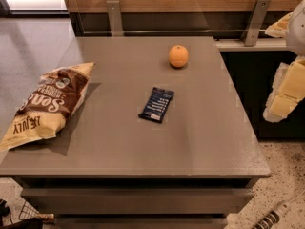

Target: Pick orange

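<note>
cam: single | above table front, tilted down | mid-range | claw at right edge

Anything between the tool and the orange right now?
Nothing visible. The tool hangs beyond the table's right edge; the orange sits near the back edge. The bar lies mid-table and the bag at the left, both off that line.

Seeing 1 orange, 1 snack bar, 1 chip bag sitting on 1 table; 1 gripper hovering beside it.

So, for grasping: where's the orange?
The orange sits back-right of centre on the table, beyond the snack bar; the tool hangs past the right edge.
</note>
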Robot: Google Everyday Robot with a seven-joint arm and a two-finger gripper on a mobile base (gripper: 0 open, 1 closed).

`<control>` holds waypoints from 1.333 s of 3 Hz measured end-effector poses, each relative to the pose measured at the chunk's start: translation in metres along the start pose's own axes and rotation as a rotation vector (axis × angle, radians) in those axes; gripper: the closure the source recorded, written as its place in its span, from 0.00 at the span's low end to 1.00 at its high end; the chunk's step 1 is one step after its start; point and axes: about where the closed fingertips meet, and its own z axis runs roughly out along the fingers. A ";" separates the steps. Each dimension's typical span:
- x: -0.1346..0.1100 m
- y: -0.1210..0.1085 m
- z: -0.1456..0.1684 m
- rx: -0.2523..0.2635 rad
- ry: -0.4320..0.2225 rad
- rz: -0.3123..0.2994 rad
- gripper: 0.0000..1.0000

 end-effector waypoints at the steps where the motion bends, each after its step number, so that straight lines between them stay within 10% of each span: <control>1: 0.000 -0.048 0.014 0.058 -0.086 0.052 0.00; 4: -0.066 -0.213 0.150 0.192 -0.706 0.286 0.00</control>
